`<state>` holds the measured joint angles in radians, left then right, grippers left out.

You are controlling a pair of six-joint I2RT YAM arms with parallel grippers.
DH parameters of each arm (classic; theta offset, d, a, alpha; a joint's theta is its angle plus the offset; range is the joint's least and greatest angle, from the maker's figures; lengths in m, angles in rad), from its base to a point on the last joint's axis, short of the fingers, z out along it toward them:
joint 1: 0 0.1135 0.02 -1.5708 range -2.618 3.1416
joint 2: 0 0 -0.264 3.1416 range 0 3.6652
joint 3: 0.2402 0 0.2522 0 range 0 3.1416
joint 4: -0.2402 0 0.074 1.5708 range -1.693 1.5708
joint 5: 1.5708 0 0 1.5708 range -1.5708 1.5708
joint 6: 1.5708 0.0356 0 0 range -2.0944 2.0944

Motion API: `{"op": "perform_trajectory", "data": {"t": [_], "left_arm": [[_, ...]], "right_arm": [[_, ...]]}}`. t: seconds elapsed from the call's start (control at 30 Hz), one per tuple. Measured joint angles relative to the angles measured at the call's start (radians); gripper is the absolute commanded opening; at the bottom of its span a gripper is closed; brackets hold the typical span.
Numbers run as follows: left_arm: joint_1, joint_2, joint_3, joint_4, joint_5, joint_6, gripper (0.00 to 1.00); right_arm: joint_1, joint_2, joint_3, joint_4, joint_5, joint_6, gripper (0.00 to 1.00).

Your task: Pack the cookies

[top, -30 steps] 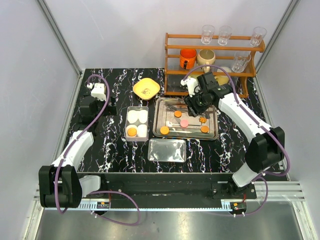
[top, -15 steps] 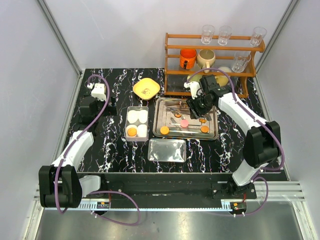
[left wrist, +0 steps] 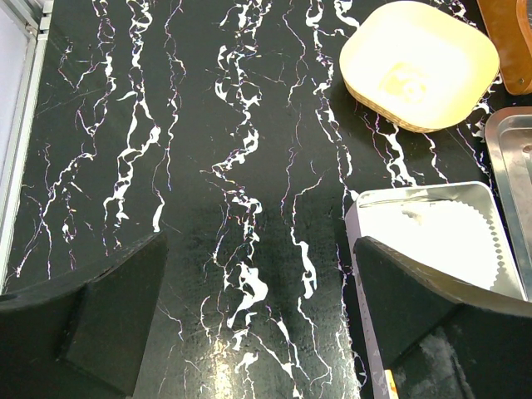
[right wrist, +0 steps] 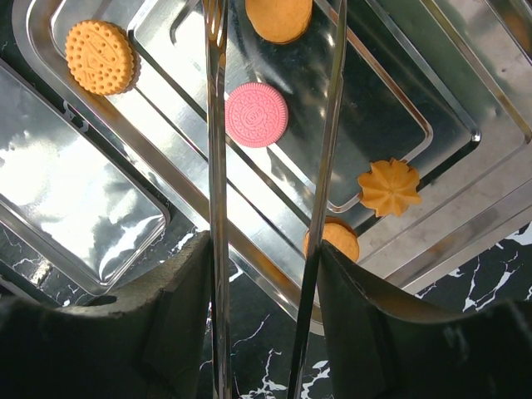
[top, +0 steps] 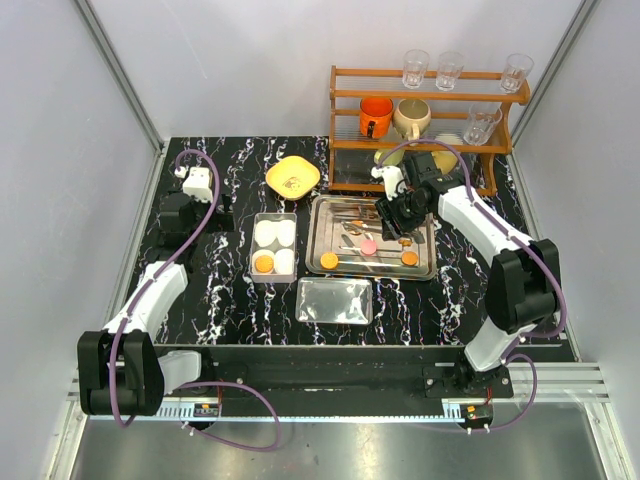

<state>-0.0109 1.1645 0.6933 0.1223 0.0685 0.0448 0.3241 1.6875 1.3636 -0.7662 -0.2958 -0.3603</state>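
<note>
- Right gripper [right wrist: 262, 278]: closed on metal tongs [right wrist: 218, 166], whose 2 prongs were held apart over the steel tray [right wrist: 465, 208].
- Left gripper [left wrist: 258, 312]: spread wide, nothing gripped, above the black table [left wrist: 208, 125] beside the white box [left wrist: 416, 193].
- Cookies: 1 pink cookie [right wrist: 257, 115] was seen between the prongs. 4 orange ones were recorded on the tray, 1 a flower cookie [right wrist: 389, 187]. 1 orange cookie [top: 264, 263] was lodged in the box.
</note>
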Motion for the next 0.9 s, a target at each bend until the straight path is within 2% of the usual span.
{"op": "perform_trajectory", "data": {"t": [0.9], "left_arm": [[0.0, 0.0, 0.0, 0.0, 0.0, 0.0, 0.99]], "right_arm": [[-0.044, 0.057, -0.011, 0.006, -0.066, -0.002, 0.54]]}}
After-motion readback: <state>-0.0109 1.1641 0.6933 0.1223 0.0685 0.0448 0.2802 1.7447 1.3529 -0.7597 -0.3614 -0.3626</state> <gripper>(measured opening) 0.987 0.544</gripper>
